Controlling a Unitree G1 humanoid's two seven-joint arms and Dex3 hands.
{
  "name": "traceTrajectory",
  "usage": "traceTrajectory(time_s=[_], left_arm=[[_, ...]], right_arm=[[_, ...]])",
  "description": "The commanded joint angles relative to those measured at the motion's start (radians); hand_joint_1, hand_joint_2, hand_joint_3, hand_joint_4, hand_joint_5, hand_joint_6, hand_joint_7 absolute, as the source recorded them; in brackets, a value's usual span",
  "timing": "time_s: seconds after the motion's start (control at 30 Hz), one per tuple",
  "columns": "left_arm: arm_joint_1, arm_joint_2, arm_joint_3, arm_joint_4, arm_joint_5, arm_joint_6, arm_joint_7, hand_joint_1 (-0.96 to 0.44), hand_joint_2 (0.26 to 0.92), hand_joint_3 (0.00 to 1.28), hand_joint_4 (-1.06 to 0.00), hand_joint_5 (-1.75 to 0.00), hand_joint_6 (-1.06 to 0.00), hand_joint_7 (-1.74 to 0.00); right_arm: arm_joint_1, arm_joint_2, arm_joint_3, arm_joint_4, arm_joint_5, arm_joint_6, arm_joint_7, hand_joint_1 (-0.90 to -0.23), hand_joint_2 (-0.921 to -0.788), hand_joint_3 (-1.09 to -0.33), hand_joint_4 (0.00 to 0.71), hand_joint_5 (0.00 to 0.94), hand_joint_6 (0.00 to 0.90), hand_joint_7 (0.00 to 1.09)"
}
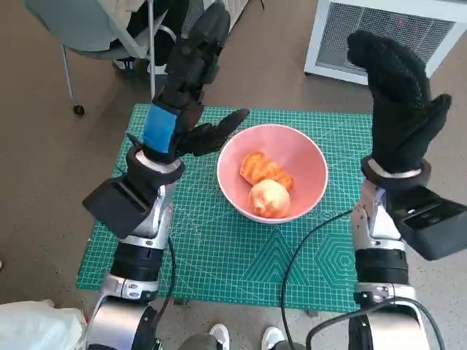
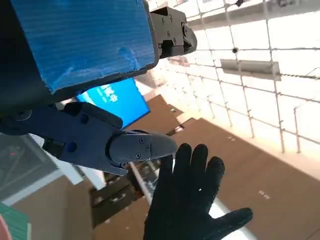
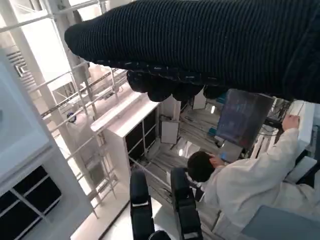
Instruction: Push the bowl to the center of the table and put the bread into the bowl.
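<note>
Inside pink bowl (image 1: 310, 157) — bread (image 1: 264, 170)

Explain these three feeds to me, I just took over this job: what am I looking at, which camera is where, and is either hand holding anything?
A humanoid robot stands at a small table. The head view looks steeply down: the blue-taped left hand and gloved right hand are both raised, fingers spread, holding nothing. On the green cutting mat sits a pink bowl with two pieces of bread inside. The other two views come from cameras behind each wrist; with the hands up, they mostly show the room. The right wrist view catches a person.
</note>
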Motion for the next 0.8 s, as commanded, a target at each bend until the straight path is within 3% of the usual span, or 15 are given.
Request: traceTrajectory(time_s=[0.03,0.53,0.8], left_arm=[[0.014,-0.015,0.008,-0.014,-0.024,-0.017,-0.004,-0.42,0.921,0.39,-0.13,-0.02,0.00,-0.49],[0.034,-0.039,0.004,-0.047,-0.052,0.021,-0.010,-0.38,0.921,0.39,-0.13,-0.02,0.00,-0.47],[0.055,-0.045,0.002,-0.084,-0.043,0.052,0.003,-0.37,0.921,0.40,-0.13,-0.02,0.00,-0.48]], right_arm=[[0.009,-0.005,-0.001,-0.010,-0.012,0.023,0.003,-0.571,-0.921,-0.751,0.382,0.004,0.224,0.35],[0.040,-0.025,-0.002,-0.062,-0.040,0.041,0.004,-0.595,-0.921,-0.748,0.386,0.003,0.228,0.35],[0.046,-0.030,-0.002,-0.062,-0.040,0.043,0.009,-0.601,-0.921,-0.747,0.386,0.003,0.227,0.35]])
